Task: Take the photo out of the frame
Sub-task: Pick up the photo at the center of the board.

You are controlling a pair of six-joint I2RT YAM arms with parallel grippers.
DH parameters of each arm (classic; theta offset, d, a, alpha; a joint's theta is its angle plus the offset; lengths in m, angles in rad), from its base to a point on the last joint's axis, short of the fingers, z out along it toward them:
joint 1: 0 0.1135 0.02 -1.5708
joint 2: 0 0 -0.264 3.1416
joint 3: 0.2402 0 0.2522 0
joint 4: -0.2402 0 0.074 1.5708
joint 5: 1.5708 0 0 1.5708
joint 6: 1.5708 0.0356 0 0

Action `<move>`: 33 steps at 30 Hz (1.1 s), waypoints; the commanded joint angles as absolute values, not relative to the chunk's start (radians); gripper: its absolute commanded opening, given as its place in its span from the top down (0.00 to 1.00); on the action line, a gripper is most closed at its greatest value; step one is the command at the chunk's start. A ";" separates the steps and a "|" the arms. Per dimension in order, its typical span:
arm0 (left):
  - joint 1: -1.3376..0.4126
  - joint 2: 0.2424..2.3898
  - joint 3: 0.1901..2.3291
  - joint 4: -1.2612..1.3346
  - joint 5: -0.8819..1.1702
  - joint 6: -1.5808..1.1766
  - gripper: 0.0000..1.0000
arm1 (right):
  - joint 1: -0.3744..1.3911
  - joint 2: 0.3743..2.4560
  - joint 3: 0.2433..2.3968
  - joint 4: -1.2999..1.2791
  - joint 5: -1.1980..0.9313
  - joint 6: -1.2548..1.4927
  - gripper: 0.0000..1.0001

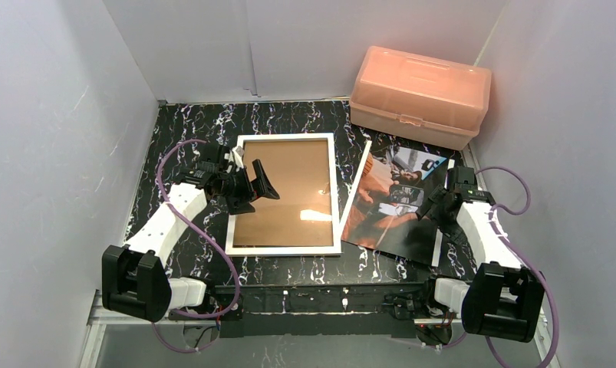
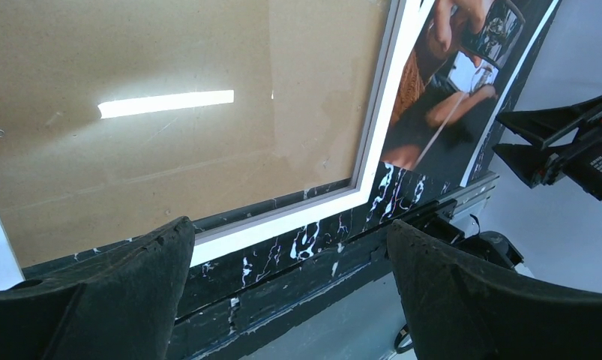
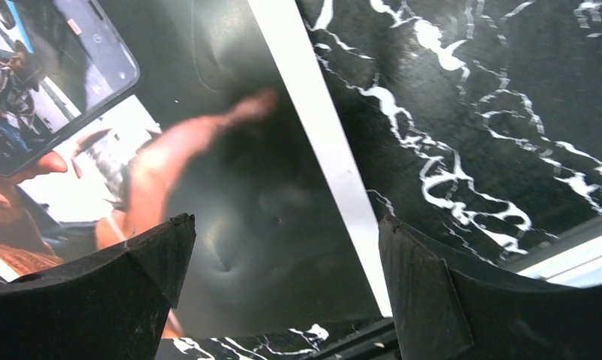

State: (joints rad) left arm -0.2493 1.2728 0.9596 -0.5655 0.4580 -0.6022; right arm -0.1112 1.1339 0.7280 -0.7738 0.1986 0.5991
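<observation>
At the middle left of the top view, the left gripper [image 1: 256,190] hangs wide open over the left side of the frame [image 1: 283,249]. It holds nothing. At the middle right, the right gripper [image 1: 433,207] is wide open too, just above the right part of the photo [image 1: 381,211]. The photo lies on the black marble table [image 1: 289,119], out of the frame and just to its right. A brown board [image 1: 289,176] fills the white frame. A pink plastic box [image 1: 420,90] sits at the upper right.
</observation>
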 commanded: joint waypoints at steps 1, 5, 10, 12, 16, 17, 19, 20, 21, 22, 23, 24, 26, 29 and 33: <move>-0.259 1.241 0.953 -0.584 0.488 -0.585 0.02 | -0.117 1.119 0.672 -0.602 0.119 0.636 0.01; -0.261 1.236 0.958 -0.587 0.486 -0.581 0.01 | -0.134 1.140 0.646 -0.541 0.083 0.639 0.01; -0.261 1.237 0.964 -0.586 0.483 -0.579 0.02 | -0.142 1.161 0.656 -0.547 0.150 0.624 0.01; -0.261 1.238 0.966 -0.586 0.483 -0.577 0.01 | -0.144 1.174 0.678 -0.570 0.207 0.616 0.01; -0.261 1.242 0.969 -0.586 0.483 -0.571 0.02 | -0.143 1.199 0.699 -0.586 0.315 0.640 0.01; -0.261 1.245 0.971 -0.585 0.483 -0.571 0.02 | -0.143 1.208 0.695 -0.577 0.313 0.646 0.01; -0.261 1.253 0.972 -0.582 0.488 -0.568 0.02 | -0.144 1.225 0.688 -0.565 0.296 0.663 0.01; -0.260 1.256 0.975 -0.581 0.489 -0.567 0.02 | -0.145 1.237 0.681 -0.556 0.274 0.663 0.01; -0.260 1.259 0.978 -0.580 0.489 -0.565 0.01 | -0.145 1.250 0.679 -0.549 0.253 0.663 0.01; -0.261 1.261 0.981 -0.581 0.489 -0.563 0.02 | -0.148 1.261 0.676 -0.545 0.231 0.662 0.01; -0.261 1.264 0.983 -0.581 0.490 -0.562 0.01 | -0.151 1.273 0.673 -0.534 0.182 0.654 0.01; -0.261 1.266 0.985 -0.580 0.490 -0.561 0.02 | -0.155 1.282 0.670 -0.525 0.142 0.647 0.01; -0.261 1.269 0.987 -0.580 0.491 -0.560 0.01 | -0.164 1.300 0.668 -0.506 0.044 0.625 0.01; -0.261 1.270 0.987 -0.579 0.492 -0.560 0.02 | -0.173 1.287 0.652 -0.471 -0.092 0.619 0.01; -0.261 1.270 0.990 -0.579 0.492 -0.559 0.02 | -0.173 1.163 0.622 -0.438 -0.187 0.646 0.02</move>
State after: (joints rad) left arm -0.2577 1.2728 0.9585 -0.5652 0.4644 -0.5758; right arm -0.1699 1.2709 0.6483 -0.4969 -0.0158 0.6281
